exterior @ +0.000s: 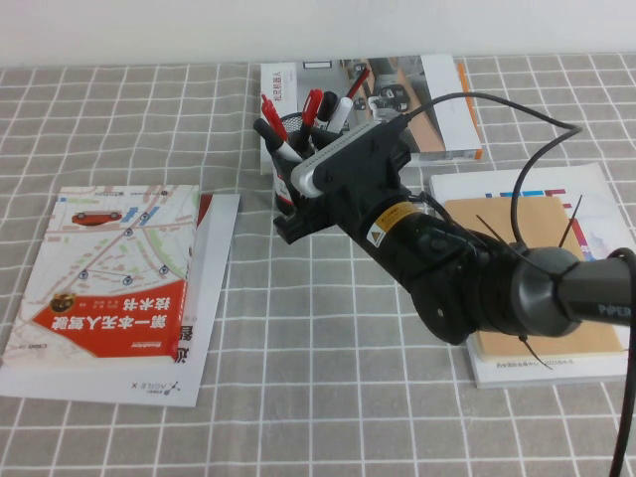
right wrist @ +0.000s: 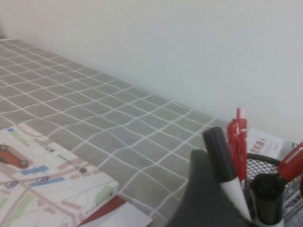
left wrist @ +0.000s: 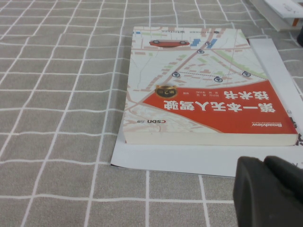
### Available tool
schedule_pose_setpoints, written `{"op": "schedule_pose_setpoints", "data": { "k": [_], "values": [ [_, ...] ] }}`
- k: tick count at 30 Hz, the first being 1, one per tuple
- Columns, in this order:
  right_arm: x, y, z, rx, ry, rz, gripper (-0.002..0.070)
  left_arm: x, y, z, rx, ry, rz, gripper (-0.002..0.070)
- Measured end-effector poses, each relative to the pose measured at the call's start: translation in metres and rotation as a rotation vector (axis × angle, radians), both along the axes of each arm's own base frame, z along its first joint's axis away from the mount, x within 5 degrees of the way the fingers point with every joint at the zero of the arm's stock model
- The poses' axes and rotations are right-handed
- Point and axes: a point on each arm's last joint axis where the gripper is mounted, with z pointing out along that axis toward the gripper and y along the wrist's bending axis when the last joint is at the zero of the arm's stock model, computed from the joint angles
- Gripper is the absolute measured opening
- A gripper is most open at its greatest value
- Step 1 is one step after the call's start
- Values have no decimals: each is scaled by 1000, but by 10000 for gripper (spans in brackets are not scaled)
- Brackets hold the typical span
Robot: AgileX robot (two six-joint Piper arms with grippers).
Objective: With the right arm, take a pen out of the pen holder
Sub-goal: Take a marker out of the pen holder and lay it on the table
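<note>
From above, the pen holder (exterior: 295, 129) is sitting on the checked cloth (exterior: 119, 109) far back from the robot. It is a black mesh cup. Red pens (exterior: 270, 109) and white pens with black caps (exterior: 285, 147) are standing in it, leaning out in different ways. All of them are still sitting inside. The right gripper (exterior: 290, 221) is reaching in at the pen holder's near side, right up against it. The arm's own wrist is covering it, so I cannot tell if it is wide or narrow. A red and map book (exterior: 109, 268) is lying on a white paper (exterior: 214, 298) to the left of the pen holder, nearer the robot. A stack of books (exterior: 556, 288) is lying to the right of the pen holder.

From the left wrist, the left gripper (left wrist: 266, 163) is hanging low over the cloth (left wrist: 57, 94), just off the edge of the paper (left wrist: 189, 163) under the book (left wrist: 203, 90). It is looking narrow, with its two halves pressing together and holding nothing.

From the right wrist, the pen holder (right wrist: 259, 166) is sitting very close. A black-capped pen (right wrist: 221, 158) is leaning out right beside the dark right gripper (right wrist: 201, 198). A red pen (right wrist: 236, 137) is standing just behind it.
</note>
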Motion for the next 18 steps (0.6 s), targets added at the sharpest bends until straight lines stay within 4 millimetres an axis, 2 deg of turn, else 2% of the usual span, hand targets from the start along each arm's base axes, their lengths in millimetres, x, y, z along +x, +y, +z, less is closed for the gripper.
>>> {"op": "schedule_pose_setpoints", "data": {
  "k": [8, 18],
  "values": [
    [12, 0, -1, 13, 1, -26, 341, 0, 0, 0, 0, 0, 0, -3],
    [25, 1, -13, 2, 34, -49, 340, 0, 0, 0, 0, 0, 0, -3]
  ]
}}
